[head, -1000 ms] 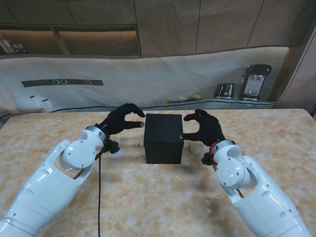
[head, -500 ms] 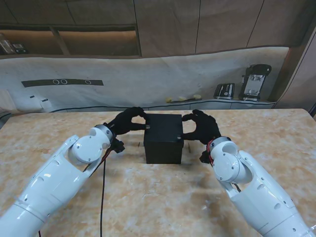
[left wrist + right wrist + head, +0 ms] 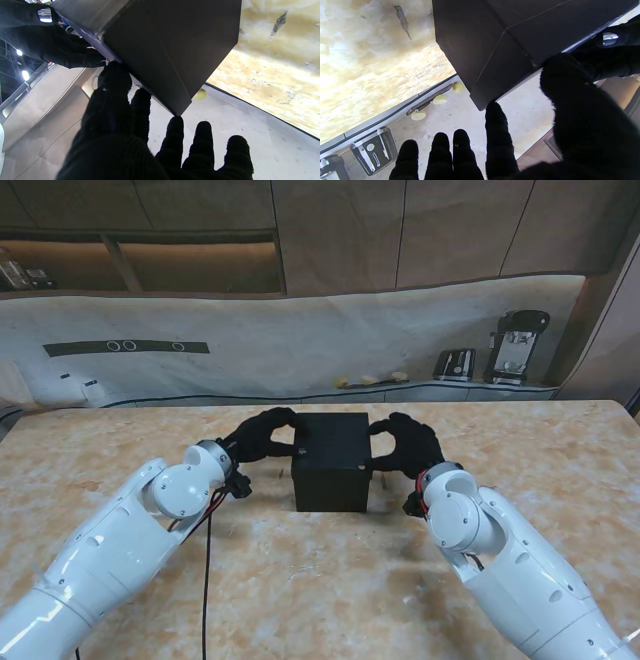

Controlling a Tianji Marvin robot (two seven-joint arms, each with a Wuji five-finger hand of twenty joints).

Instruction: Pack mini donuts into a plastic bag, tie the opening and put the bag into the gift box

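Squarely upright, gift box (image 3: 331, 460) gripped between left robot hand (image 3: 262, 436), right robot hand (image 3: 408, 445).

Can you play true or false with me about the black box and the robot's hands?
1. The black box stands on the table. True.
2. The box is open. False: its top is closed.
3. A robot hand is at each side of the box, the left robot hand and the right robot hand. True.
4. The robot hands wear white gloves. False: they are black.
5. Donuts lie on top of the box. False: its top is bare.
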